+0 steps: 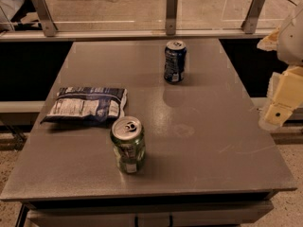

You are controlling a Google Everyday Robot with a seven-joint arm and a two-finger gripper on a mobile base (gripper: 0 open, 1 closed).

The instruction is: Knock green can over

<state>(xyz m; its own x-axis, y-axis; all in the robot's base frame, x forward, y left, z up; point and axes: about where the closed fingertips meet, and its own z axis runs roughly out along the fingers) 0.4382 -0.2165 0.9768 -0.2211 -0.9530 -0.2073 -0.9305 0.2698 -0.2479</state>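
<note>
The green can (127, 144) stands upright on the grey table (203, 141), near its front edge and left of centre. It has a silver top with a pull tab and a pale label patch low on its side. My gripper (279, 109) hangs at the right edge of the view, beyond the table's right side and well away from the can. It holds nothing that I can see.
A dark blue can (174, 61) stands upright at the back centre of the table. A dark chip bag (86, 105) lies flat just behind and left of the green can. A glass railing (171, 13) runs behind the table.
</note>
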